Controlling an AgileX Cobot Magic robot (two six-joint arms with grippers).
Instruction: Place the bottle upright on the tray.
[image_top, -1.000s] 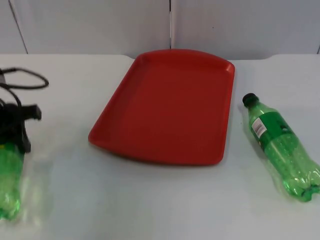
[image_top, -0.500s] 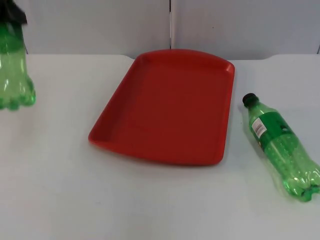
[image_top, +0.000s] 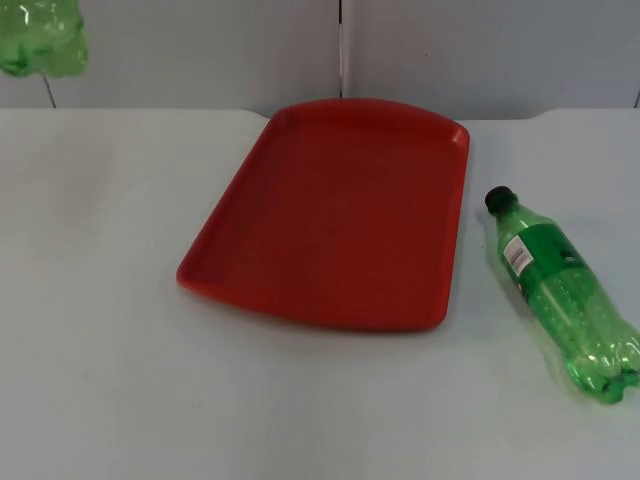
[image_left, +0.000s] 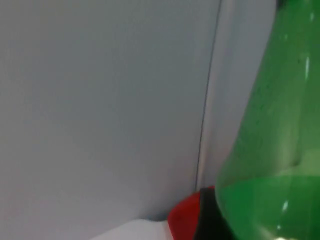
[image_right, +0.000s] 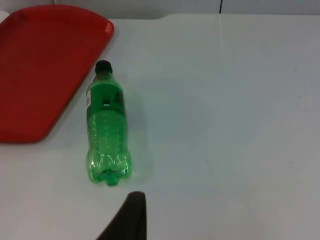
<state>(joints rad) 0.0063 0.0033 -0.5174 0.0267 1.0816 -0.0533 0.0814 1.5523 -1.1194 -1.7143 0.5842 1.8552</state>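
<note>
A green plastic bottle (image_top: 40, 38) hangs in the air at the far left, up against the grey wall, with just its lobed base in the top view. My left gripper (image_left: 210, 217) is shut on this bottle (image_left: 270, 150), whose green body looms close in the left wrist view. The red tray (image_top: 330, 215) lies flat in the middle of the table, with nothing on it. A second green bottle (image_top: 562, 292) with a black cap lies on its side to the right of the tray. My right gripper (image_right: 131, 220) waits above the table, just in front of that bottle's (image_right: 106, 130) base.
The white table top (image_top: 110, 330) ends at the grey partition wall (image_top: 200, 50). A corner of the red tray (image_right: 40, 70) lies beside the lying bottle in the right wrist view, and its edge (image_left: 185, 217) appears beside the held bottle.
The left arm has lifted the green bottle from the table's left side up and back, out past the picture's upper left corner. The tray and the lying bottle have not moved.
</note>
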